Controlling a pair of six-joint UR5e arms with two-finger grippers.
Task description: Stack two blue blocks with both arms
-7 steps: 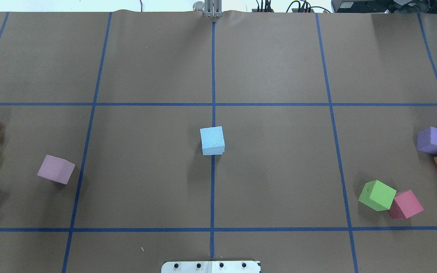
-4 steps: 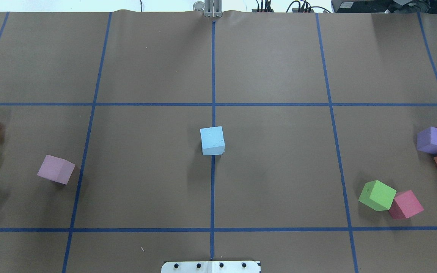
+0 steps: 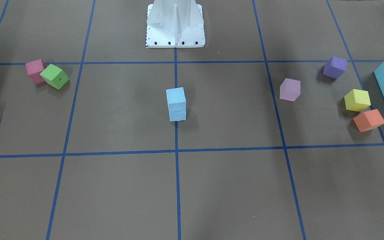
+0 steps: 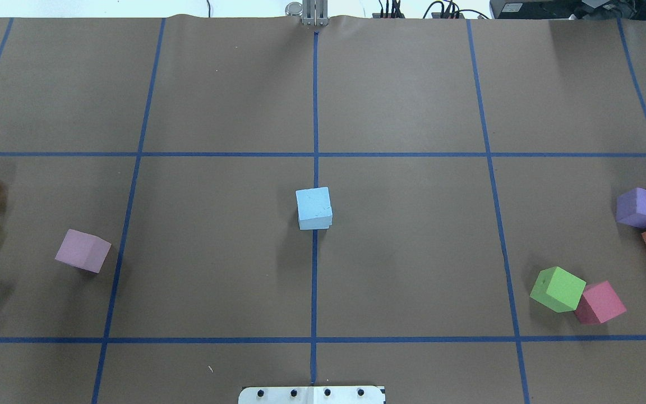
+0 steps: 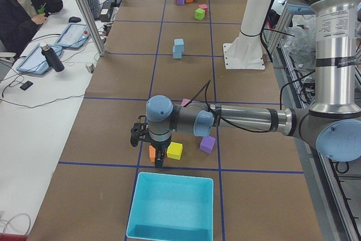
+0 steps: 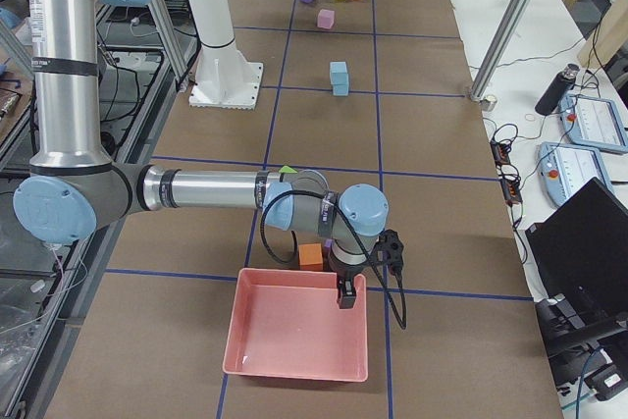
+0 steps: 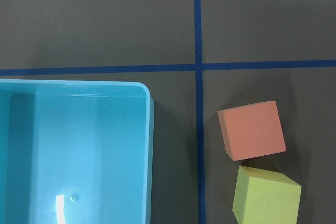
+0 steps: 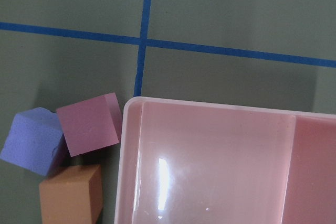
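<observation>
The two light blue blocks stand stacked on the centre line of the table, one (image 3: 176, 96) squarely on top of the other (image 3: 178, 115). The stack also shows in the overhead view (image 4: 314, 206) and in both side views (image 5: 178, 48) (image 6: 339, 78). The left gripper (image 5: 158, 163) hangs far from it, over the table's left end by the turquoise box. The right gripper (image 6: 348, 299) hangs over the pink tray at the right end. Both show only in the side views, so I cannot tell whether they are open or shut.
A turquoise box (image 5: 172, 207) sits at the left end, with orange (image 7: 252, 129), yellow (image 7: 265, 195), purple (image 3: 334, 67) and lilac (image 3: 290, 89) cubes near it. A pink tray (image 6: 299, 336) sits at the right end, by purple (image 8: 34, 140), magenta (image 8: 86, 124), orange (image 8: 71, 192) and green (image 4: 557, 288) cubes.
</observation>
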